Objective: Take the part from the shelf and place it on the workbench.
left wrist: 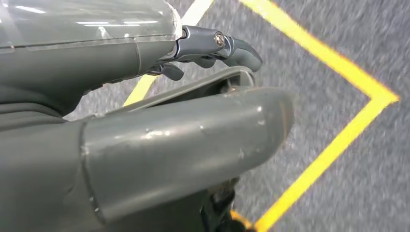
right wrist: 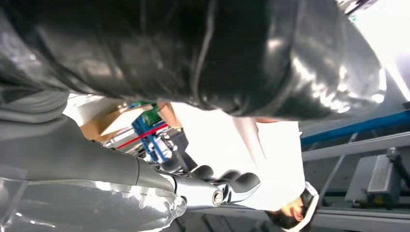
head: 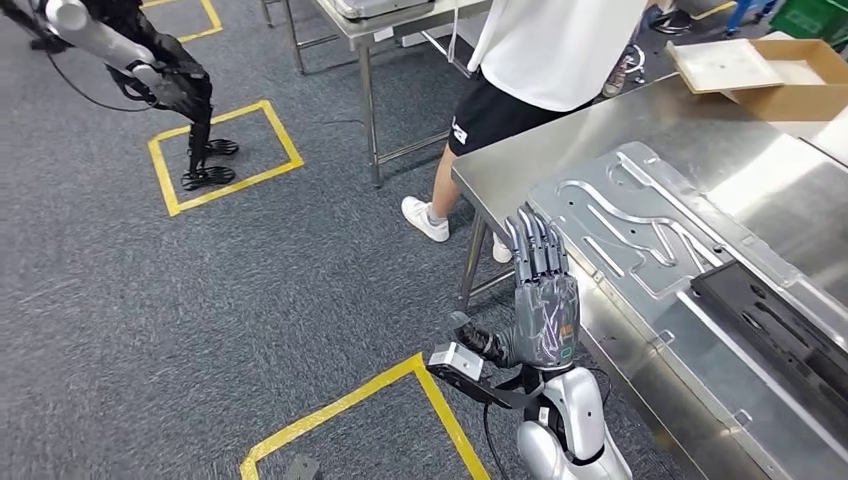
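- The right hand (head: pixel 541 290) stands in the lower middle of the head view, just left of the worktop (head: pixel 640 130) edge. Its fingers are stretched out straight and it grips nothing.
- In the left wrist view the left hand (left wrist: pixel 159 140) blocks most of the frame. Beyond it lies grey carpet with a corner of yellow tape (left wrist: pixel 372 99).
- The part (head: pixel 775 325), black and flat, sits at the lower right of the head view over a silver plate (head: pixel 620 215) on the worktop. The frame edge cuts it off, so I cannot tell whether it rests there or is held.
- In the right wrist view a glossy black mass (right wrist: pixel 203 53) covers the upper half, too close to make out.
- The right hand (right wrist: pixel 145 179) lies along the lower left there. Its dark fingertips (right wrist: pixel 241 181) are apart from the black mass; it has hold of nothing.
- A person (head: pixel 545 60) in a white top stands at the upper middle, cut off above the waist.
- A cardboard box (head: pixel 790 75) sits at the upper right.
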